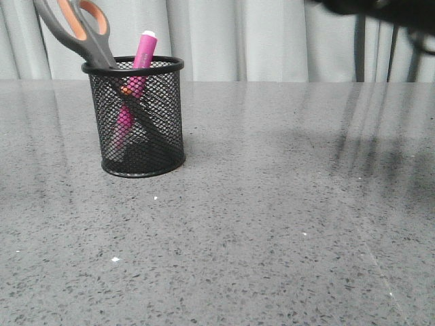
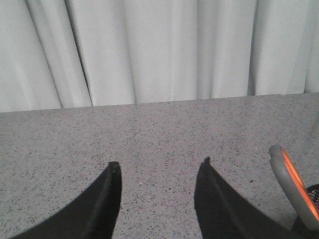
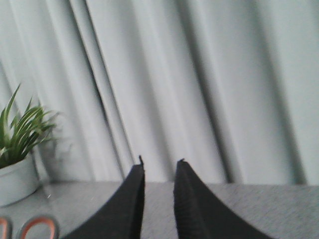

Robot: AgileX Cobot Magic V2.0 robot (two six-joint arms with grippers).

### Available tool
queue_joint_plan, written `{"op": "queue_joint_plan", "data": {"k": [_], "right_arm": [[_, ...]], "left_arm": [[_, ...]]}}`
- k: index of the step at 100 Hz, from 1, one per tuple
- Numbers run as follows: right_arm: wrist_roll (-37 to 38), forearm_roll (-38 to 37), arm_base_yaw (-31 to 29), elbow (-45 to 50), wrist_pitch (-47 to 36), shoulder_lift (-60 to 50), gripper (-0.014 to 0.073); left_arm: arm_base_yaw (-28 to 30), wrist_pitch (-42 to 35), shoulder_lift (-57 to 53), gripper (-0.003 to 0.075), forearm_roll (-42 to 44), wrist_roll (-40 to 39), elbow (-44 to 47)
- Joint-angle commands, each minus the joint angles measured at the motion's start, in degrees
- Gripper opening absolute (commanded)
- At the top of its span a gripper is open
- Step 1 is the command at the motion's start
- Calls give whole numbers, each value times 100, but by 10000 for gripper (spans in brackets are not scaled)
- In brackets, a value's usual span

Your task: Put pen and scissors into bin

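Note:
The black mesh bin (image 1: pixel 163 146) stands at the left on the grey table. The magenta pen (image 1: pixel 144 54) stands in it, white tip up, leaning right. The scissors (image 1: pixel 85 30) stand in it too, blades down, grey and orange handles leaning out to the upper left. My left gripper (image 2: pixel 159 164) is open and empty over bare table, with a scissors handle (image 2: pixel 291 186) beside it. My right gripper (image 3: pixel 160 162) is raised and empty, its fingers a small way apart; the scissors' loops (image 3: pixel 37 226) show at the picture's corner. Neither gripper shows in the front view.
A dark blurred part of the right arm (image 1: pixel 380 10) crosses the top right of the front view. A potted green plant (image 3: pixel 17 144) stands by the pale curtain at the back. The speckled grey table (image 1: pixel 272 224) spreads to the right of the bin.

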Motion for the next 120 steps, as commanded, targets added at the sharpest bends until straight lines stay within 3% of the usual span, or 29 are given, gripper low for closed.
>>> {"op": "queue_joint_plan", "data": {"k": [1, 11, 21, 36, 55, 80, 120], "right_arm": [[-33, 30, -321, 1, -328, -619, 10], [-115, 30, -724, 20, 639, -1184, -69], [-562, 30, -1052, 20, 1732, -1776, -74], [-1098, 30, -1418, 20, 3180, -2534, -74], [-1398, 19, -1599, 36, 3999, -3489, -74], [-2059, 7, -1599, 1040, 3791, -4984, -74], [-2071, 32, -1599, 2907, 3852, -7432, -74]], "left_arm": [[10, -393, -25, 268, -99, -29, -173], [10, -393, -25, 137, -99, -29, -173], [10, -393, -37, -22, -99, -29, -173], [10, -499, -180, -22, -99, -29, -104], [10, -1082, -875, -22, -208, -29, 452], [10, -1357, -2305, -22, -243, -29, 1578], [10, -1400, -3855, -22, -243, -29, 2445]]}}
